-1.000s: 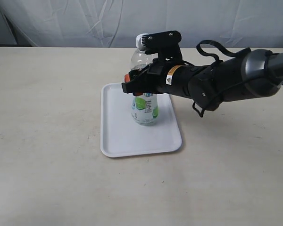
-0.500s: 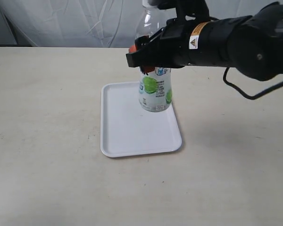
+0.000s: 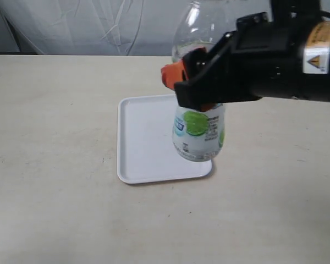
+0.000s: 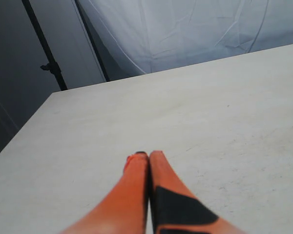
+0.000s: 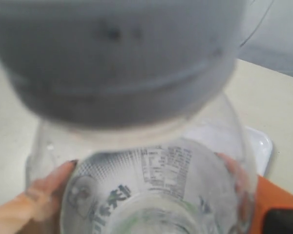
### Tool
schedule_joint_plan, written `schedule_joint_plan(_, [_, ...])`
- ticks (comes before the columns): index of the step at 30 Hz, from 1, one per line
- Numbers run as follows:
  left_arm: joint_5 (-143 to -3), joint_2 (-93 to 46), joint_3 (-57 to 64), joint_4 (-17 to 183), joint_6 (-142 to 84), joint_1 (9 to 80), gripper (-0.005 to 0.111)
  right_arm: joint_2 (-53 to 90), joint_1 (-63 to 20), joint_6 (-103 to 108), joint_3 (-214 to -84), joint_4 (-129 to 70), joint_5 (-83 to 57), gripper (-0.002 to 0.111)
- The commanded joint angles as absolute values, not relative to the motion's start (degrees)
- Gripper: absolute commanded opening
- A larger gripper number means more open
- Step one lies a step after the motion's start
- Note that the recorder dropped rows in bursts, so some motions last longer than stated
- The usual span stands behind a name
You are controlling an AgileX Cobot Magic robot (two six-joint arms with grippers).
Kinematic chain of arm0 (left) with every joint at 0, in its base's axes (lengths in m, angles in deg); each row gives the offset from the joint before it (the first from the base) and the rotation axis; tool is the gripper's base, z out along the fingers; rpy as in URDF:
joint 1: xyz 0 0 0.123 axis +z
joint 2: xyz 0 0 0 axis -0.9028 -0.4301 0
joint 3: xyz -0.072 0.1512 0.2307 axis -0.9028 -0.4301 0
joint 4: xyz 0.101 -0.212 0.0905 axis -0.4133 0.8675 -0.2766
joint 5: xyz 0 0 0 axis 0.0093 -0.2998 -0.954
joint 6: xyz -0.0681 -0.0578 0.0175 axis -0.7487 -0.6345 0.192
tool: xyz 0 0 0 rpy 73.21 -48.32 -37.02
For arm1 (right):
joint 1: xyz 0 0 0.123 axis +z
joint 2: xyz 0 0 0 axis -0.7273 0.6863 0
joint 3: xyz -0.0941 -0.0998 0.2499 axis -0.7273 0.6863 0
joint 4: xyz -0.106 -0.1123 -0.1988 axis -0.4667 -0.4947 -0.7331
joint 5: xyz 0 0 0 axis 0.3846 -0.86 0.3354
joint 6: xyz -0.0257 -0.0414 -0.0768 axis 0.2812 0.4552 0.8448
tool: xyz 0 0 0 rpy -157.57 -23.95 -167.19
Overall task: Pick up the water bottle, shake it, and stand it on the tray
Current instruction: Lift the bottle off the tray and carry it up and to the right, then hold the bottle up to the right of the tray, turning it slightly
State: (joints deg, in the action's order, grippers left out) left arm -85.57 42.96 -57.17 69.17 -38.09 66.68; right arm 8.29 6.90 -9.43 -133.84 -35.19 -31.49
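The water bottle (image 3: 198, 135) hangs in the air, held upright above the near right part of the white tray (image 3: 146, 143). My right gripper (image 3: 201, 91) is shut on its middle, above the label with green circles; the cap is cut off by the top edge of the exterior view. In the right wrist view the bottle (image 5: 156, 180) fills the picture, with an orange finger (image 5: 36, 195) pressed on each side and a corner of the tray (image 5: 259, 146) behind. My left gripper (image 4: 147, 158) is shut on nothing, over bare table, out of the exterior view.
The beige table (image 3: 55, 110) runs all round the tray. A white cloth backdrop (image 3: 99, 25) hangs behind the table's far edge. In the left wrist view a dark stand (image 4: 49, 63) rises beyond the table's edge.
The right gripper has lifted the bottle off the tray and carried it up, toward the camera and to the right. It looms larger now.
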Motion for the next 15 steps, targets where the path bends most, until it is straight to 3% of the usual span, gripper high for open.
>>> schedule_joint_plan(1, [-84.81,43.2,-57.3,68.87,-38.57,66.73,0.0,0.81,7.08,-9.65,-132.16,-35.71,-35.55,-0.001])
schedule_joint_plan(6, [-84.81,43.2,-57.3,68.87,-38.57,66.73,0.0,-4.66,6.29,-15.86,-129.97,-52.74,-40.46,-0.001])
schedule_joint_plan(10, [-84.81,43.2,-57.3,68.87,-38.57,66.73,0.0,-4.99,5.07,-41.23,-129.6,-67.08,-47.71,-0.001])
schedule_joint_plan(15, [-84.81,43.2,-57.3,68.87,-38.57,66.73,0.0,-5.71,9.19,-13.11,-129.6,-43.69,-44.39,-0.001])
